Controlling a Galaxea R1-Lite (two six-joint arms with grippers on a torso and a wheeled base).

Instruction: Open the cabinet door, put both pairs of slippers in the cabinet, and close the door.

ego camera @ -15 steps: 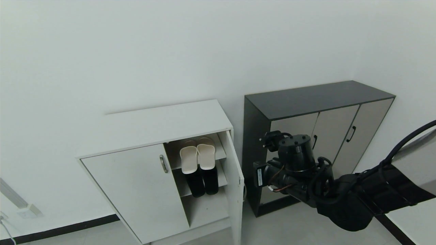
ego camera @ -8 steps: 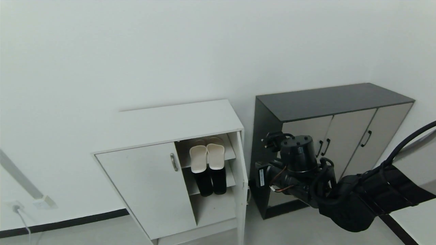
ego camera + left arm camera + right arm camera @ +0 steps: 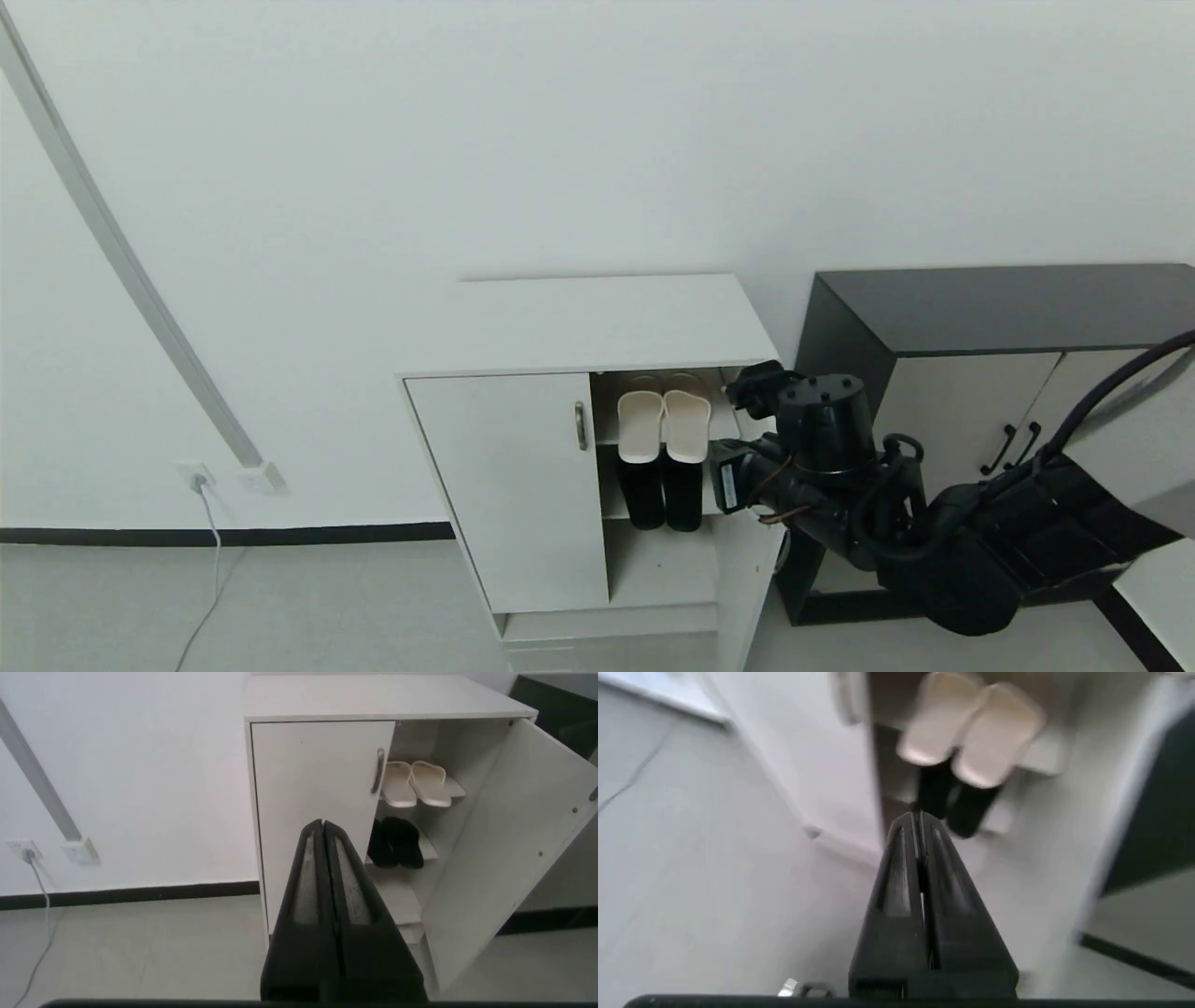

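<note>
The white cabinet [image 3: 597,322] stands against the wall with its right door [image 3: 523,831] swung open and its left door [image 3: 513,485] closed. A white pair of slippers [image 3: 663,425] lies on the upper shelf, toes pointing out. A black pair [image 3: 663,490] lies on the shelf below. My right arm [image 3: 831,448] is just right of the opening, by the open door. My right gripper [image 3: 920,826] is shut and empty, pointing at the white slippers [image 3: 966,728] and black slippers [image 3: 957,798]. My left gripper [image 3: 323,831] is shut and empty, farther back, facing the cabinet [image 3: 318,793].
A dark cabinet [image 3: 990,308] with grey doors stands close on the right of the white one. A grey conduit [image 3: 112,243] runs down the wall to an outlet [image 3: 196,478] with a cable at the left. Bare grey floor [image 3: 280,607] lies in front.
The head camera has turned, so the whole picture has slid to the right. My right arm now overlaps the open door's side of the cabinet. The slippers lie as before.
</note>
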